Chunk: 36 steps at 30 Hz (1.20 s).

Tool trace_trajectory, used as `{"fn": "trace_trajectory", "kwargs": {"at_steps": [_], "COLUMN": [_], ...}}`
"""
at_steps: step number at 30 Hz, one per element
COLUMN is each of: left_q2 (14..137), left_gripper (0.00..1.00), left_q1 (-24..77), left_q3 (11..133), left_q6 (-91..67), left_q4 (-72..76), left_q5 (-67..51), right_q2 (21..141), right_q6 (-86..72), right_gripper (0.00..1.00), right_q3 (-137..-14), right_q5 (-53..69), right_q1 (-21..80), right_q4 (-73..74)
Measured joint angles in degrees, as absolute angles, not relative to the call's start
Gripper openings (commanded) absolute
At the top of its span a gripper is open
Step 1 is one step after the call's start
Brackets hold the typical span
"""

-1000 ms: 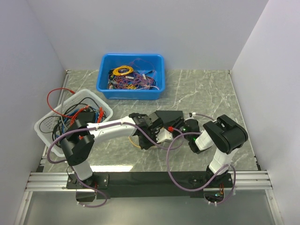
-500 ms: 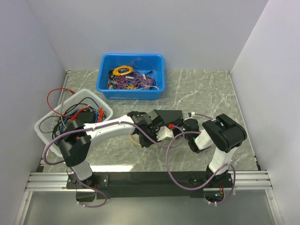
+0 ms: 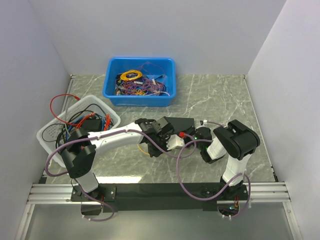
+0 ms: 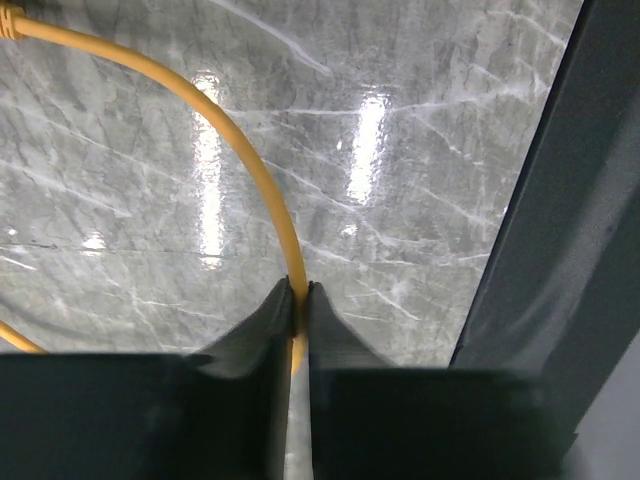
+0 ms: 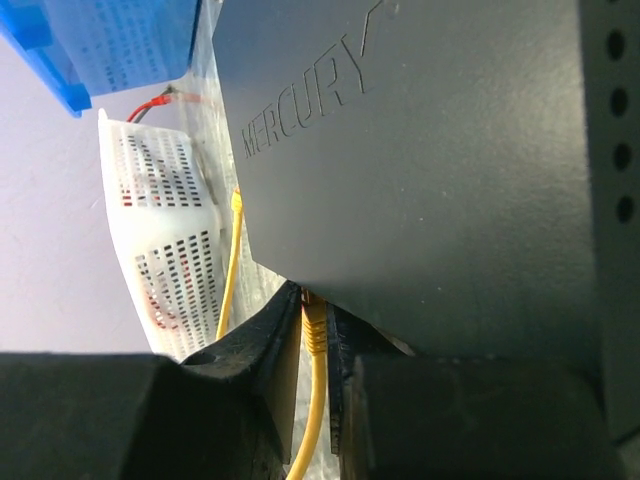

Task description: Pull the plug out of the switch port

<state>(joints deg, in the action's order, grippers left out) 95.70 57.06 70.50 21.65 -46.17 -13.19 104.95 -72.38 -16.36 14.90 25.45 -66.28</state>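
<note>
Right gripper pinches yellow plug at switch edge; left gripper clamps cable.

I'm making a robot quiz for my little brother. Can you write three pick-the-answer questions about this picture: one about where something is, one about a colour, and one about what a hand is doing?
1. Where is the blue bin?
A. at the back of the table
B. on the floor
C. hanging on the wall

2. What colour is the cable in the left hand?
A. red
B. yellow
C. green

3. What is the left hand doing?
A. wide open
B. shut on nothing
C. shut on the cable

Answers:
1 A: the top view shows the bin on the table beside the far wall.
2 B: the left wrist view shows a yellow line running up from between the fingers.
3 C: the two fingers press together with the cable pinched between them.
</note>
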Motion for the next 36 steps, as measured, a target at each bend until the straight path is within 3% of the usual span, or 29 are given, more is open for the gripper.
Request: {"fn": "trace_trajectory", "kwargs": {"at_steps": [1,3,4,14,25,36], "left_q2": [95.70,95.70,95.70,95.90,112.09,114.41], "left_gripper": [0.52,0.90,0.99,0.99,0.99,0.99], "left_q1": [57.04,56.97,56.80,48.23,48.45,48.40], "left_q3": [70.50,70.50,70.50,76.60,79.94,80.44], "left_q6": [21.98,22.24,22.59,22.68,22.74,21.71], "left_q4": [-46.19,-46.19,-46.26,-41.54,-31.86,-26.68], "left_q5": [-13.17,-13.28,-13.30,-11.73,-7.64,0.43], "right_q2": [105.16,105.36,105.36,104.20,100.31,95.96], "right_q6": [-72.38,-72.31,-72.20,-69.23,-66.41,-62.63], "right_gripper": [0.00,0.00,0.00,0.00,0.00,0.00], "right_q3": [-16.38,-16.40,-16.40,-16.40,-16.38,-16.21], "right_q5": [14.94,15.09,15.11,16.78,20.58,26.50], "right_q1": [25.45,25.45,25.45,25.45,25.45,25.43], "right_q4": [-66.63,-66.96,-66.96,-65.01,-59.05,-51.48]}}
